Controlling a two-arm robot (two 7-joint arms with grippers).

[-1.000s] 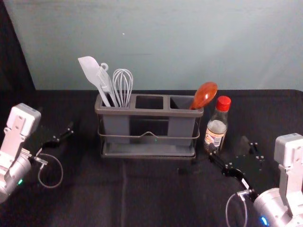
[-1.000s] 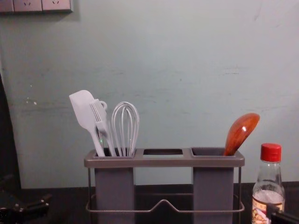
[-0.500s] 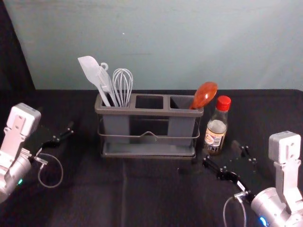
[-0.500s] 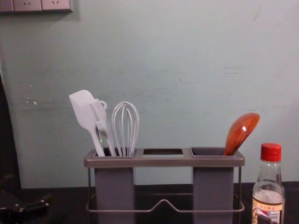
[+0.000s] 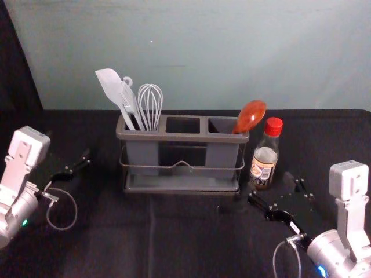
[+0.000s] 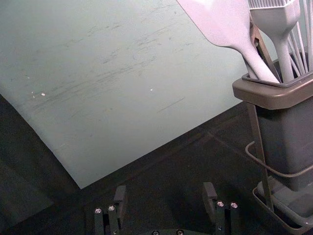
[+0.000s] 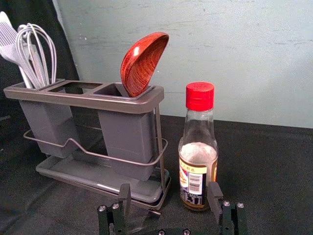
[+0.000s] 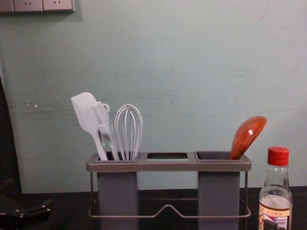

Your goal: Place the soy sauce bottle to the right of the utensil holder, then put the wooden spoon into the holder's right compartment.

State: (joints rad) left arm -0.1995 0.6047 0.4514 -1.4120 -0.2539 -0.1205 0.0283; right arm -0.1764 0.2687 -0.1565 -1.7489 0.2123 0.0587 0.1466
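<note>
Right arm: in from the worktop's (image 5: pixel 179 243) near right part, silver wrist low, reaching slantwise forward and inward. My right pincer (image 5: pixel 271 186) is spread wide just above the cloth, tips pointing at the lower part of the soy sauce bottle (image 5: pixel 265 155). Nothing gripped; one tip overlaps the bottle's base in my wrist view, contact impossible to tell.

Bottle upright, red cap on, just right of the utensil holder (image 5: pixel 179 138), between it and the worktop's right edge. Wooden spoon (image 5: pixel 251 116) stands in the holder's right compartment, bowl up, leaning right. Left compartment: spatula (image 5: pixel 109 84), brush (image 5: pixel 128 98) and whisk (image 5: pixel 151 104). Middle one empty.

Left pincer (image 5: pixel 68 149) parked over the worktop's left part, tips well apart, holding nothing.

Surface: black cloth, lightly creased, its far edge running behind the holder. Beyond it, a pale grey-green wall (image 5: pixel 203 52), scuffed in streaks. Dark curtain (image 5: pixel 17 75) at left; socket plates (image 8: pixel 29 5) high on the wall, left.
</note>
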